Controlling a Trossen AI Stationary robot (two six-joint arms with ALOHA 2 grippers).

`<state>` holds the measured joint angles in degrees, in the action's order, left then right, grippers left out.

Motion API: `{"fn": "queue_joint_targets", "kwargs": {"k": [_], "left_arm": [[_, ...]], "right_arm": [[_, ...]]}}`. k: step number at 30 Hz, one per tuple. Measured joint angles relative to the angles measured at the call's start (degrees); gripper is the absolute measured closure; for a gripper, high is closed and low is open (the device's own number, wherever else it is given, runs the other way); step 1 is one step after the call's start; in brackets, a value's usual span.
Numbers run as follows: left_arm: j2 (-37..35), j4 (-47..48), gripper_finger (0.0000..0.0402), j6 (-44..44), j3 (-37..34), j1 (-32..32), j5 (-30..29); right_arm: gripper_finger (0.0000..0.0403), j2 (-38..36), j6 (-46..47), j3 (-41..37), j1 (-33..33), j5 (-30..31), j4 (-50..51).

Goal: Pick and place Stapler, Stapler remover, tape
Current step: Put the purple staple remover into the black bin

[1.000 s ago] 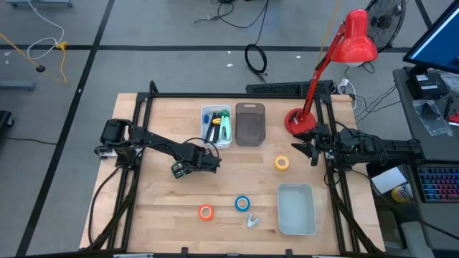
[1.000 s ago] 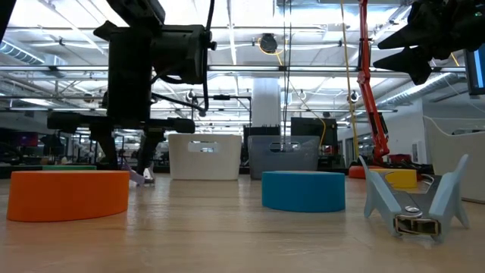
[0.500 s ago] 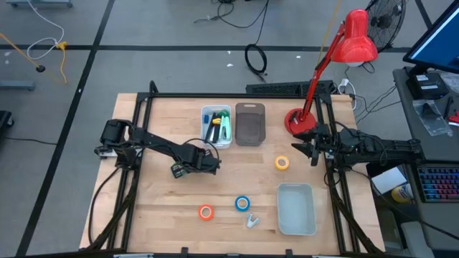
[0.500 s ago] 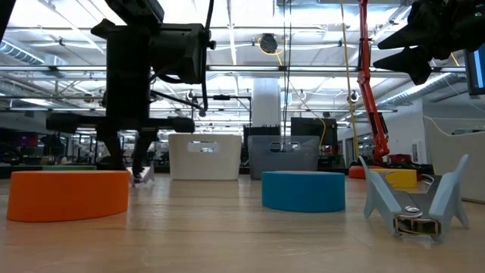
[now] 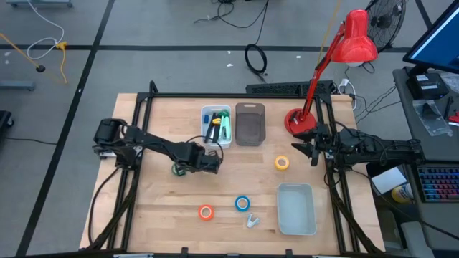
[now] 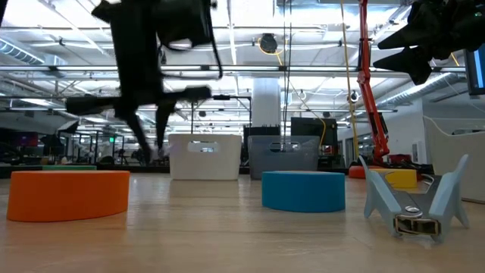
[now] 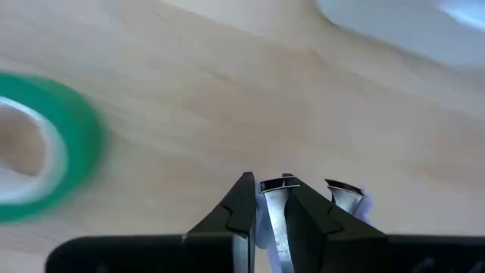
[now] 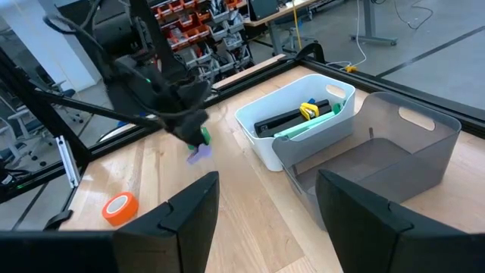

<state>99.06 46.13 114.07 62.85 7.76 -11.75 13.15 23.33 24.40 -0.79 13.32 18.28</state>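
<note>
My left gripper [image 5: 211, 163] hovers over the middle of the table, shut on a lilac staple remover [image 8: 199, 154]. The green tape [image 5: 178, 169] lies flat on the table beside it and shows in the left wrist view [image 7: 72, 148]. Orange tape [image 5: 206, 211], blue tape [image 5: 242, 203] and yellow tape [image 5: 282, 163] lie flat on the wood. A second, pale staple remover [image 5: 250, 220] rests near the blue roll, standing on its jaws in the low view [image 6: 415, 203]. My right gripper [image 5: 310, 148] waits open above the table's right edge. I cannot make out a stapler. My left gripper pinches the lilac staple remover between its two fingers [image 7: 244, 199]; metal and lilac parts [image 7: 356, 202] show between and beside them. The fingers slant down from above. The remover hangs below the fingertips, lifted clear of the table [image 6: 159, 152].
A white bin [image 5: 216, 126] with pens and a green item, and a grey bin [image 5: 249, 123], stand at the far middle. A pale tray [image 5: 296, 208] sits near right. A red desk lamp [image 5: 299, 118] stands at the far right corner. Bare wood lies left of the orange tape.
My left gripper has closed and risen from the table. The lilac staple remover, which touched the wood a second ago, has been lifted clear with it. The right arm and the tape rolls have kept still.
</note>
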Motion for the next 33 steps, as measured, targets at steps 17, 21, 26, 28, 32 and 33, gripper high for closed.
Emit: {"fn": "queue_joint_targets", "kwargs": {"k": [17, 21, 26, 28, 32, 33], "left_arm": [[-8.66, -20.14, 0.0359, -39.09, 10.81, -3.78, -10.97], [-7.43, -23.71, 0.0359, -51.27, 14.03, -9.09, -10.73], [-4.9, -23.95, 0.0359, -63.02, 18.31, -16.54, -8.06], [-2.99, -24.24, 0.0359, -67.79, 20.68, -19.15, -6.99], [2.7, -24.36, 0.0359, -78.64, 26.48, -22.76, -4.49], [4.32, -24.11, 0.0359, -81.47, 27.94, -23.44, -3.71]], "right_arm": [[0.019, 0.06, 0.0, 0.01, -0.01, 0.09, -0.39], [0.019, 0.15, 0.0, 0.02, -0.01, 0.09, -0.39], [0.019, 0.17, 0.0, 0.0, -0.01, 0.13, -0.43], [0.019, 0.26, 0.0, 0.01, -0.01, 0.19, -0.47], [0.019, 0.42, 0.0, 0.0, 0.01, 0.24, -0.81], [0.019, 0.42, 0.0, 0.0, -0.01, 0.2, -0.84]]}}
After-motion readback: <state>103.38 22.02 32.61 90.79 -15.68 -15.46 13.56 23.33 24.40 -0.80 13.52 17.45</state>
